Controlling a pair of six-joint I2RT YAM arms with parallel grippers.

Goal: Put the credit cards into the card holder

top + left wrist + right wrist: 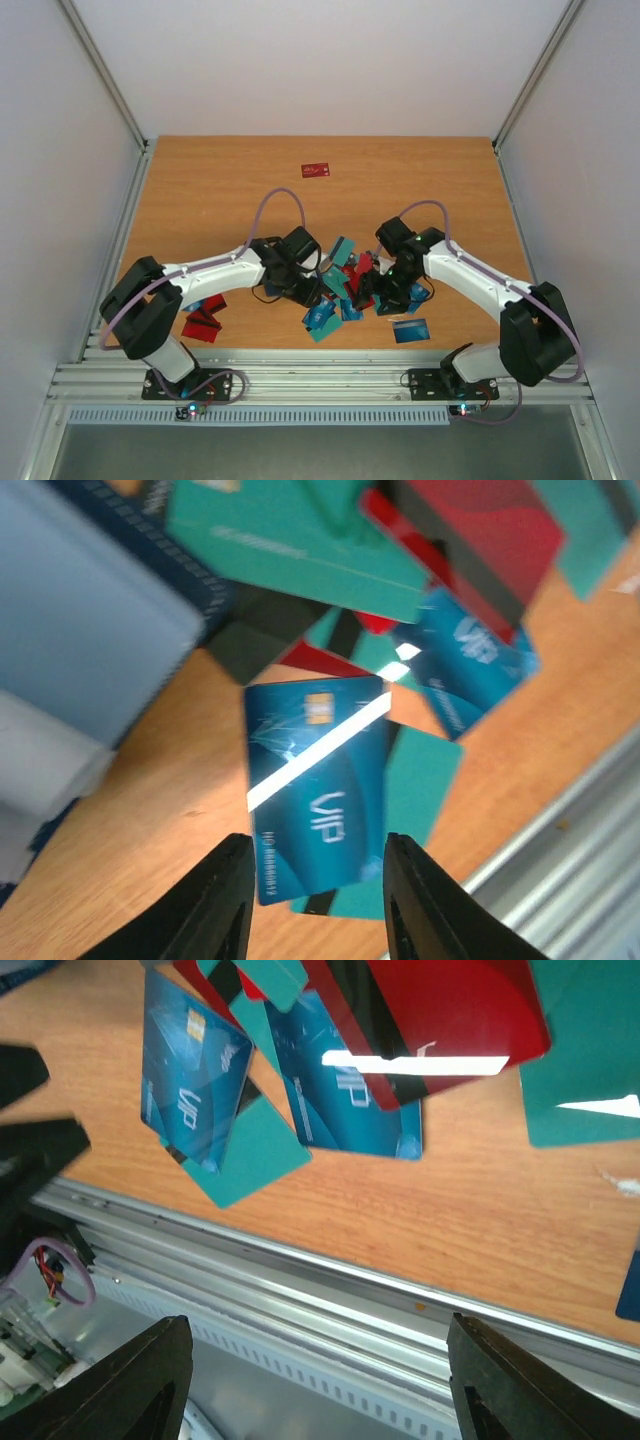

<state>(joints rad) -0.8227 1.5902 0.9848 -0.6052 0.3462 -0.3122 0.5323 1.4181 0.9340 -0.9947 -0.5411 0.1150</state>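
A heap of credit cards [345, 285] in teal, blue and red lies near the table's front edge between both arms. My left gripper [308, 292] is open; in the left wrist view its tips [315, 905] straddle the near end of a blue VIP card [315, 780] lying on a teal card [420, 800]. The card holder [90, 630] shows at the upper left there, with a grey-blue inside and a navy stitched rim; in the top view the arms hide it. My right gripper [385, 295] is partly open and empty [320, 1390] above the front rail, near the pile's blue [195, 1070] and red cards [440, 1020].
A single red card [316, 170] lies far back on the table. More red and blue cards [205, 320] lie at the front left, and one blue card [411, 330] at the front right. An aluminium rail [330, 1300] runs along the table's front edge.
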